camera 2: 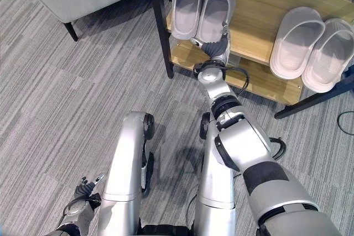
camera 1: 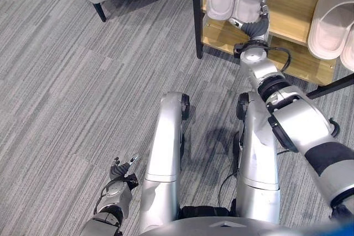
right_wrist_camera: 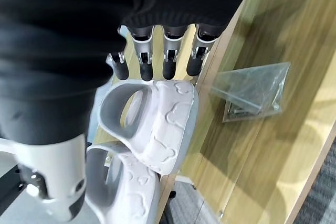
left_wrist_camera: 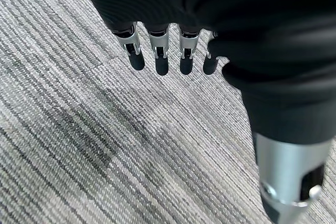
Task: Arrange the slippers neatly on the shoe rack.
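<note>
While resting at the heel of a pale grey foam slipper (camera 2: 213, 12) at upper centre, right hand (right_wrist_camera: 157, 59), fingers loosely straight, nudging it square on the wooden shoe rack (camera 2: 260, 4); left hand (camera 1: 123, 171) low, relaxed.

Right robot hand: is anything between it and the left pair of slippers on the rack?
Nothing visible is. The right robot hand hangs open right at the heel of the nearer slipper of the left pair on the shoe rack. The clear plastic bag lies on the shelf below them, off that path.
</note>
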{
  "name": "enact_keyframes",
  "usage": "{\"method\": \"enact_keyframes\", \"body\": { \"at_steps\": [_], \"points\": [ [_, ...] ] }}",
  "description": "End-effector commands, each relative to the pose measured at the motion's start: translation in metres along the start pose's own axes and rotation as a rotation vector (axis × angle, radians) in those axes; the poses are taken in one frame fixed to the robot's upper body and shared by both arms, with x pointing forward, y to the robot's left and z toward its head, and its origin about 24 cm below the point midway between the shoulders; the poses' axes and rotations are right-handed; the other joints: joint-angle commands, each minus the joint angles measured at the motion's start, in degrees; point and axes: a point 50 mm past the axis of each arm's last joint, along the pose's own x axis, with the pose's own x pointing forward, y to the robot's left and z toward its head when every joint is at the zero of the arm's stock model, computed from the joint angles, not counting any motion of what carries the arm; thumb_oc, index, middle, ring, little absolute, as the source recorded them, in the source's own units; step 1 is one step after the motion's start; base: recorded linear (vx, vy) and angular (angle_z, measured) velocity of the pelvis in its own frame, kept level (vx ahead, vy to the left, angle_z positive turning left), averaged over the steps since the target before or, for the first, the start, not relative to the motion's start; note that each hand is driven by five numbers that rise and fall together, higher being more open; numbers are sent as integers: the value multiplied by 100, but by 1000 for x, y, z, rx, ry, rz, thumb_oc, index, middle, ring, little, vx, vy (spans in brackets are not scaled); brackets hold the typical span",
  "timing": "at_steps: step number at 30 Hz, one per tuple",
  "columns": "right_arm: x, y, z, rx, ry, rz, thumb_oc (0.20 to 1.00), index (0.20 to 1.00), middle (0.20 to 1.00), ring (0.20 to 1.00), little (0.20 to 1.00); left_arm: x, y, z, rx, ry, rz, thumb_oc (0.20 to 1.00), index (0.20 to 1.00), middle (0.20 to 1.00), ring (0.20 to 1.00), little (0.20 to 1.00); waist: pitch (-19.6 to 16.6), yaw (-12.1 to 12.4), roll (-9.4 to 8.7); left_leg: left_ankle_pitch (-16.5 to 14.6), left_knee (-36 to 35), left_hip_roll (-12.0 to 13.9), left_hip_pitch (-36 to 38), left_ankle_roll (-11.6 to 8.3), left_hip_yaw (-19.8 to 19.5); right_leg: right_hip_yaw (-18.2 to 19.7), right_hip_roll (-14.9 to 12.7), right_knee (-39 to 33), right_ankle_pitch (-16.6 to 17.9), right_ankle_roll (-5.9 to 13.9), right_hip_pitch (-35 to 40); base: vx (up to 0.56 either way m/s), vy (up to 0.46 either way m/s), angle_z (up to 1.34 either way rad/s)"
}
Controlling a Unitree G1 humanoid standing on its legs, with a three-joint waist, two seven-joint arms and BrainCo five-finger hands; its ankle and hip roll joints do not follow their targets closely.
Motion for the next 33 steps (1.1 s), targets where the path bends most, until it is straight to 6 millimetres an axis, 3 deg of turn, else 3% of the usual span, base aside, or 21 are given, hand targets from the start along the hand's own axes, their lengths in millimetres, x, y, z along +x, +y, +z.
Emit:
{"method": "enact_keyframes", "body": {
  "at_steps": [1,5,6,7,8,11,13,14,15,16,17,18,19,20,21,22,26,27,29,33],
  "points": [
    [-9,13,4,-47,-73,36,1000,1000,1000,1000,1000,-5,6,-10,93,-6,6,1000,1000,1000,1000,1000,-268,453,46,196,132,-161,-329,274,50,369,21,74,842,-715,120,0,0,0],
    [-15,10,17,-16,-156,-104,1000,1000,1000,1000,1000,-7,0,-17,93,19,-7,1000,1000,1000,1000,1000,-323,360,67,221,93,-168,-326,310,57,375,48,44,861,-712,146,0,0,0],
    [-22,2,23,38,-229,-178,1000,1000,1000,1000,1000,-9,-2,-22,98,36,-13,1000,1000,1000,1000,1000,-386,284,76,248,9,-172,-322,331,56,343,42,-53,862,-723,177,28,18,-11],
    [-38,-23,17,52,-328,-281,1000,1000,1000,1000,1000,-13,-3,-31,101,62,-31,1000,1000,1000,1000,1000,-523,187,95,327,-298,-165,-207,376,61,226,-8,-409,894,-737,298,25,18,-15],
    [-39,-23,15,49,-326,-281,1000,1000,1000,1000,1000,-14,-2,-32,103,64,-31,1000,1000,1000,1000,1000,-533,191,98,337,-318,-166,-191,378,59,220,-12,-431,903,-741,316,-23,33,-24],
    [-64,-50,-12,50,-358,-283,1000,1000,1000,1000,1000,-14,-1,-36,100,81,-61,1000,1000,1000,1000,1000,-894,130,81,709,-1687,-61,357,416,14,-44,-212,-1835,1025,-771,795,-81,26,-32],
    [-99,-66,-64,-97,-302,-153,1000,1000,1000,1000,1000,-18,5,-48,91,122,-55,1000,1000,1000,1000,1000,-1309,36,3,1270,-3176,94,1170,438,-40,-354,-415,-3304,1277,-732,1523,40,27,-20],
    [-108,-73,-84,-157,-252,-126,1000,1000,1000,1000,1000,-19,8,-52,109,135,-56,1000,1000,1000,1000,1000,-1437,-7,-37,1339,-3559,132,1452,451,-60,-392,-439,-3671,1293,-705,1766,136,43,-11],
    [-141,-91,-144,-302,-59,-27,1000,1000,1000,1000,1000,-21,12,-59,190,160,-71,1000,1000,1000,1000,1000,-1652,-149,-95,1764,-4852,243,2459,455,-127,-631,-549,-4979,1501,-655,2746,163,29,-13],
    [-151,-99,-163,-360,12,1,1000,1000,1000,1000,1000,-23,14,-64,227,176,-79,1000,1000,1000,1000,1000,-1754,-206,-112,1807,-5300,267,2824,468,-136,-680,-546,-5434,1561,-620,3086,104,33,-21],
    [-151,-99,-164,-361,13,1,1000,1000,1000,1000,1000,-23,14,-64,228,177,-79,1000,1000,1000,1000,1000,-1719,-206,-106,1829,-5357,271,2902,468,-140,-694,-544,-5495,1586,-623,3168,76,25,-20],
    [-163,-106,-181,-392,88,21,1000,1000,1000,1000,1000,-26,16,-70,245,196,-86,1000,1000,1000,1000,1000,-1794,-243,-115,1943,-5874,288,3283,461,-134,-769,-543,-5968,1656,-581,3527,126,-6,-53],
    [-194,-125,-226,-457,318,38,1000,1000,1000,1000,1000,-29,21,-79,274,243,-97,1000,1000,1000,1000,1000,-1942,-323,-171,2202,-6869,310,4083,413,-149,-950,-533,-7031,1872,-509,4393,253,-14,-63],
    [-223,-142,-255,-510,489,56,1000,1000,1000,1000,1000,-34,28,-89,349,284,-108,1000,1000,1000,1000,1000,-2118,-381,-206,2375,-7728,331,4814,388,-84,-1111,-513,-7877,2029,-435,5148,215,-20,-28],
    [-241,-152,-271,-554,587,62,1000,1000,1000,1000,1000,-37,30,-94,383,302,-117,1000,1000,1000,1000,1000,-2201,-399,-240,2569,-8189,318,5112,426,-94,-1189,-519,-8289,2298,-410,5436,252,-15,-3],
    [-275,-169,-295,-617,785,71,1000,1000,1000,1000,1000,-43,34,-105,481,336,-142,1000,1000,1000,1000,1000,-2336,-401,-272,2786,-9058,340,5862,449,-95,-1263,-506,-9066,2570,-324,6162,189,-26,5],
    [-350,-204,-323,-728,1193,107,1000,1000,1000,1000,1000,-53,40,-121,636,381,-190,1000,1000,1000,1000,1000,-2577,-313,-328,3281,-10362,360,6985,389,-6,-1397,-479,-10344,3078,-157,7329,189,-49,-19],
    [-388,-220,-326,-752,1385,159,1000,1000,1000,1000,1000,-58,43,-127,659,412,-203,1000,1000,1000,1000,1000,-2850,-253,-334,3550,-11410,343,7696,308,75,-1464,-437,-11243,3368,-12,7898,175,-63,27],
    [-410,-229,-325,-705,1489,148,1000,1000,1000,1000,1000,-59,42,-129,636,428,-206,1000,1000,1000,1000,1000,-3029,-263,-341,3752,-12300,327,8287,254,137,-1483,-375,-12025,3637,77,8357,110,-70,25],
    [-431,-236,-322,-602,1599,64,1000,1000,1000,1000,1000,-58,32,-128,673,422,-241,1000,1000,1000,1000,1000,-3245,-279,-312,4082,-13346,358,8892,173,185,-1564,-308,-13031,3938,145,8911,-1,-39,1]
  ]
}}
